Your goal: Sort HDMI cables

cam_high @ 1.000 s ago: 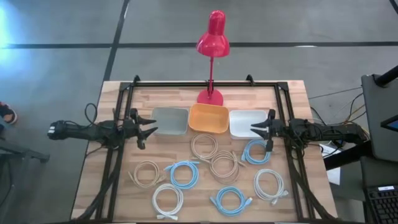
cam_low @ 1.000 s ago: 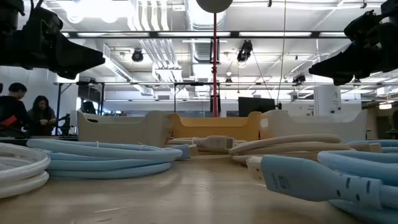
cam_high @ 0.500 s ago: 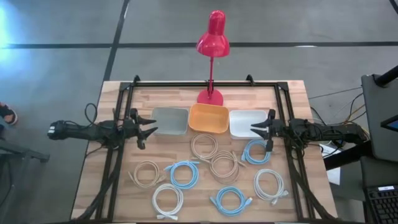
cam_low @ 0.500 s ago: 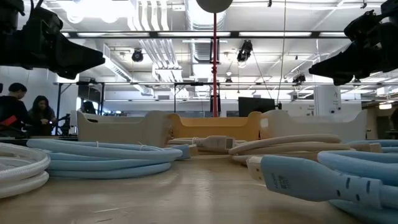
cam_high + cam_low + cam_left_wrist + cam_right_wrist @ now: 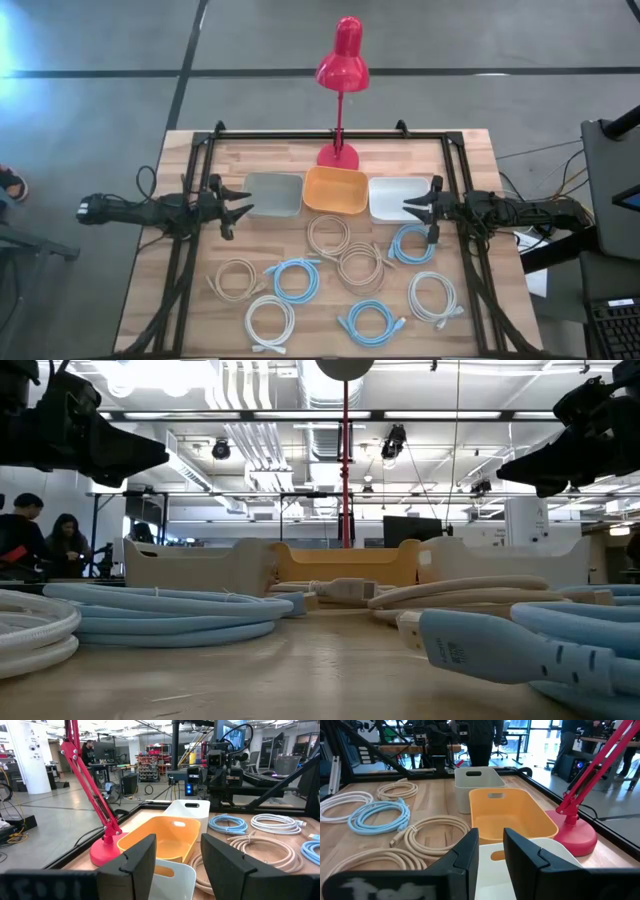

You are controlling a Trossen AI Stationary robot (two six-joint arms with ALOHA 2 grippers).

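- Left gripper (image 5: 238, 201) is hovering at the table's left edge beside the grey bin (image 5: 274, 193), fingers parted, gripping nothing.
- Right gripper (image 5: 417, 207) is hovering at the right edge over the white bin (image 5: 396, 197), fingers spread a little, also gripping nothing.
- Orange bin (image 5: 334, 189) is sitting between those two, red lamp (image 5: 341, 68) behind it.
- HDMI cables are all lying loose on the table (image 5: 460, 160) in front of the bins: beige coils (image 5: 329, 236), (image 5: 361, 266), (image 5: 236, 279); blue coils (image 5: 411, 243), (image 5: 297, 279), (image 5: 371, 322); white coils (image 5: 270, 322), (image 5: 434, 297).
- Bins are showing no cables inside.
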